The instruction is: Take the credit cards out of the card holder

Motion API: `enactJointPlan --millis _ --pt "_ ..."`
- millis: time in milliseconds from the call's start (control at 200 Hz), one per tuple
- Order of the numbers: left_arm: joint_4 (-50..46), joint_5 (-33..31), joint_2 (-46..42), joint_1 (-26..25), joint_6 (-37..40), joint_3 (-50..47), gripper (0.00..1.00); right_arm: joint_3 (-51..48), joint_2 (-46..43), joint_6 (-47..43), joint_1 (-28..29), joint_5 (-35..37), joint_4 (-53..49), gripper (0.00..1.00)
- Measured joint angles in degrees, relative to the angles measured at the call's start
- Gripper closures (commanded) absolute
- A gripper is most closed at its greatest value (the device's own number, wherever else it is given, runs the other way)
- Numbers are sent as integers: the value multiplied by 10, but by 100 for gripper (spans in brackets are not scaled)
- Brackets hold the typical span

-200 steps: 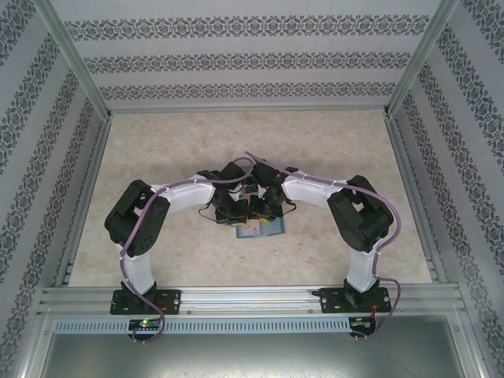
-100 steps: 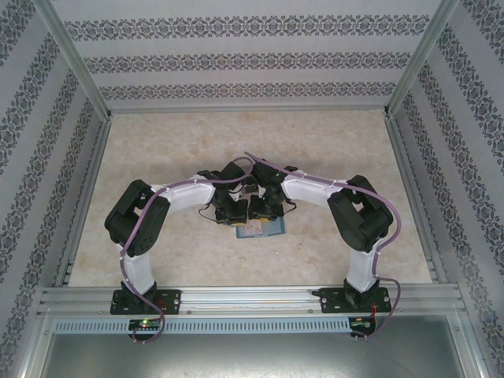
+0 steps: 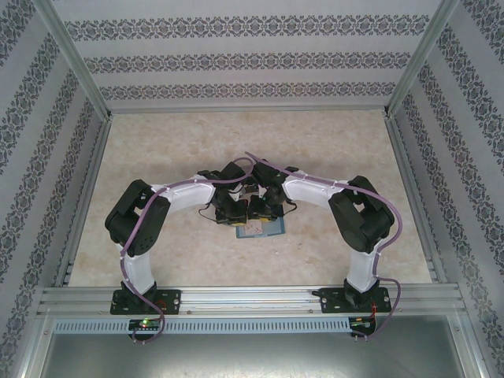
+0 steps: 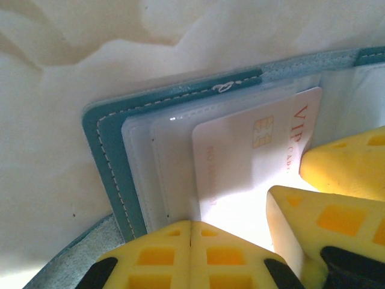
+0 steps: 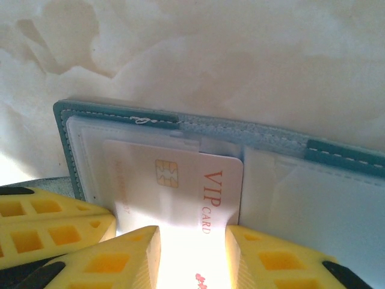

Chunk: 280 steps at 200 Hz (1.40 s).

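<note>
The card holder lies open and flat on the table, teal with pale clear pockets; it also shows under both wrists from above. A white credit card with a gold chip and red "VIP CARD" lettering lies on its left half, partly tucked under a clear pocket. My right gripper is open, its yellow fingers resting on the card with a gap between them. My left gripper is shut, its tips pressing down at the pocket's edge beside the card. The right fingers sit just to its right.
The beige marbled table surrounds the card holder. Patterned walls and aluminium frame rails close in the sides and back. Both arms meet over the table's middle, wrists close together.
</note>
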Motion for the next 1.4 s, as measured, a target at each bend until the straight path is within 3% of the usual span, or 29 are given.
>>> enactJointPlan --millis 465,1399 --pt "0 0 1 0 0 0 97 -18 -17 6 -4 -6 9 59" --pt "-2 0 2 0 0 2 97 -49 -59 19 -11 -19 27 63"
